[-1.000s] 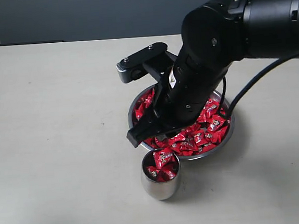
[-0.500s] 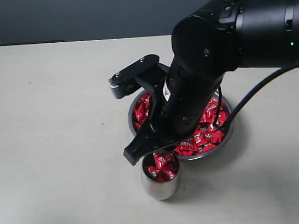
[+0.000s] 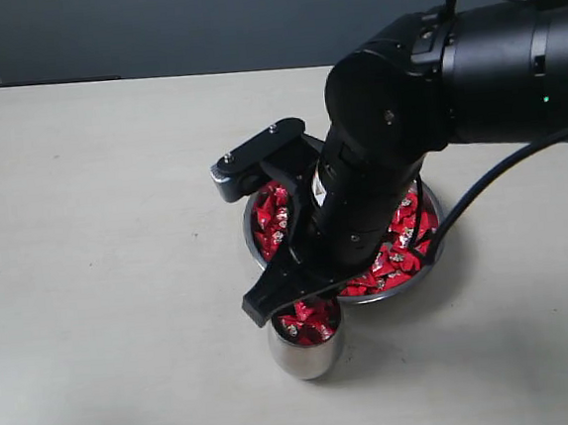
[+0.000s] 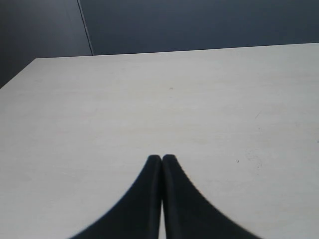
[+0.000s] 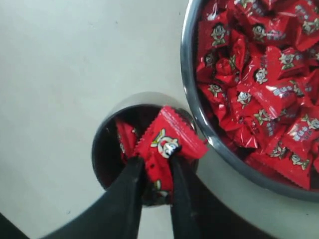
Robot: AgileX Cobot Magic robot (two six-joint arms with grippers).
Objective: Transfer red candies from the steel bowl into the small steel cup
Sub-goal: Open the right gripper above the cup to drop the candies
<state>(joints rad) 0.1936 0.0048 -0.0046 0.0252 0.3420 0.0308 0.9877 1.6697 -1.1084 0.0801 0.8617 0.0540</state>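
The steel bowl [image 3: 435, 249] [image 5: 192, 107] holds several red candies [image 3: 398, 237] [image 5: 259, 84]. In front of it stands the small steel cup [image 3: 302, 355] [image 5: 102, 144] with red candies [image 3: 313, 321] inside. My right gripper [image 5: 157, 159] hangs directly over the cup's mouth, shut on one red candy [image 5: 169, 142]; in the exterior view the black arm hides most of the bowl. My left gripper [image 4: 162, 158] is shut with nothing in it, over bare table, and does not show in the exterior view.
A pale beige table [image 3: 97, 239] lies all round the bowl and cup. A dark wall [image 3: 198, 21] runs behind the far edge. A black cable [image 3: 498, 154] loops from the right arm over the bowl's right side.
The right arm has swung from over the bowl toward the cup, and its gripper now sits above the cup's mouth holding a candy. Bowl and cup have not moved.
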